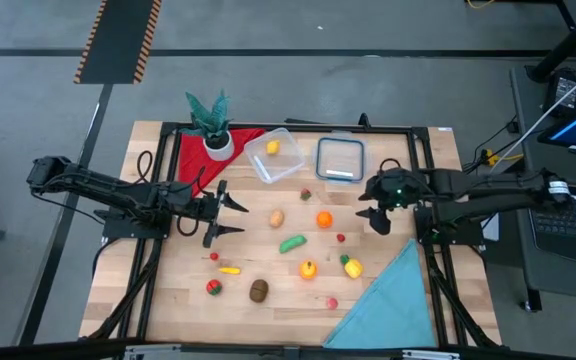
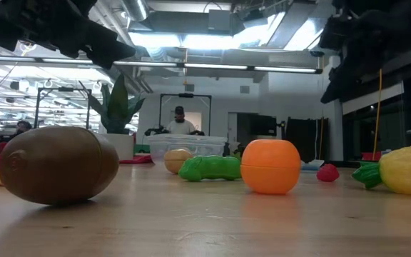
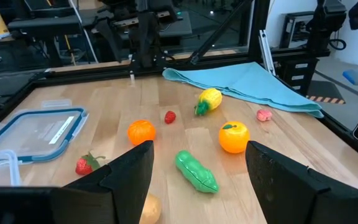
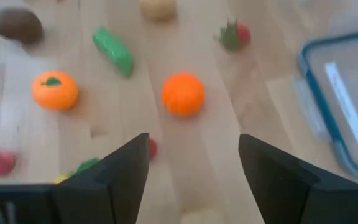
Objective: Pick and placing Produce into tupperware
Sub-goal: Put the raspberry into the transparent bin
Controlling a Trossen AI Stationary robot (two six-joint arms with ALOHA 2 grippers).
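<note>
No brand name or writing can be read on anything; the only label-like mark is a pale strip on the flat lid (image 1: 340, 159), and its text is too small to make out.

One tupperware (image 1: 275, 155) sits on the wooden desk (image 1: 168, 300), and it serves as the landmark. Inside it lies one yellow piece (image 1: 273, 147). Just to its right lies the single lid with the blue-grey rim. To its left stand one potted plant (image 1: 211, 122) and one red cloth (image 1: 196, 158). Below it, scattered on the desk, are the loose produce: two oranges (image 1: 324, 220), one green pod (image 1: 292, 243), one tan potato (image 1: 277, 217), one brown kiwi (image 1: 259, 290), one strawberry (image 1: 306, 195) and several smaller red, yellow and pink pieces. One blue cloth (image 1: 393, 300) lies far down to its right.

The left gripper (image 1: 226, 216) hovers below and left of the tupperware, fingers spread, holding nothing. The right gripper (image 1: 371, 205) hangs below the lid's right edge, fingers likewise spread and empty.
</note>
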